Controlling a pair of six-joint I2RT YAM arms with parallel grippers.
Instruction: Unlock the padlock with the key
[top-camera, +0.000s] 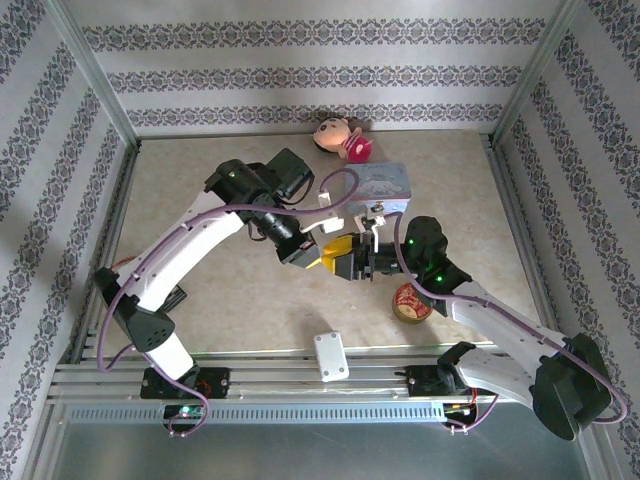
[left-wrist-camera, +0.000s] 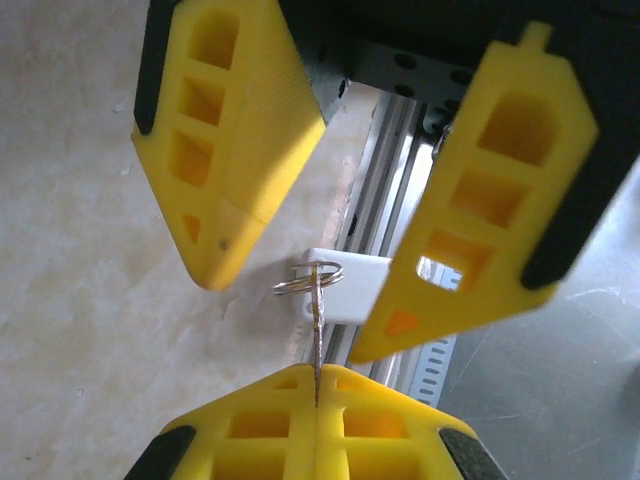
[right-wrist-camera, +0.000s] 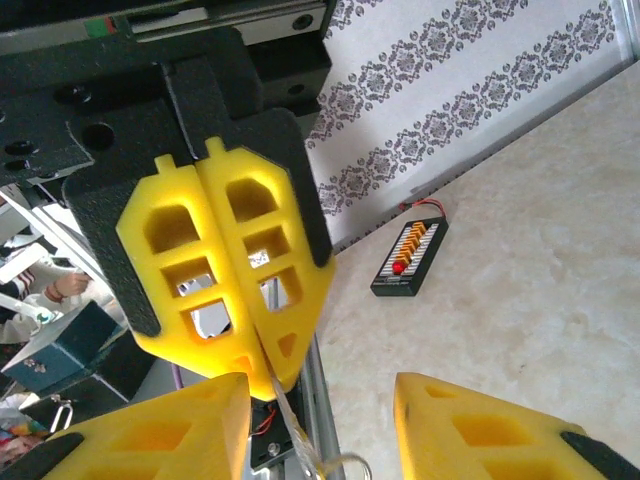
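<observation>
left tool pinches key (left-wrist-camera: 317, 335) — right tool flanks

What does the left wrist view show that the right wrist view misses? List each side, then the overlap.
Left wrist alone: a white rectangular block. Right wrist alone: a black rectangular board with orange connectors by the patterned wall. Both: the small silver metal key on a ring, pinched in the left arm's shut yellow fingers, with the right arm's open yellow fingers flanking it.
</observation>
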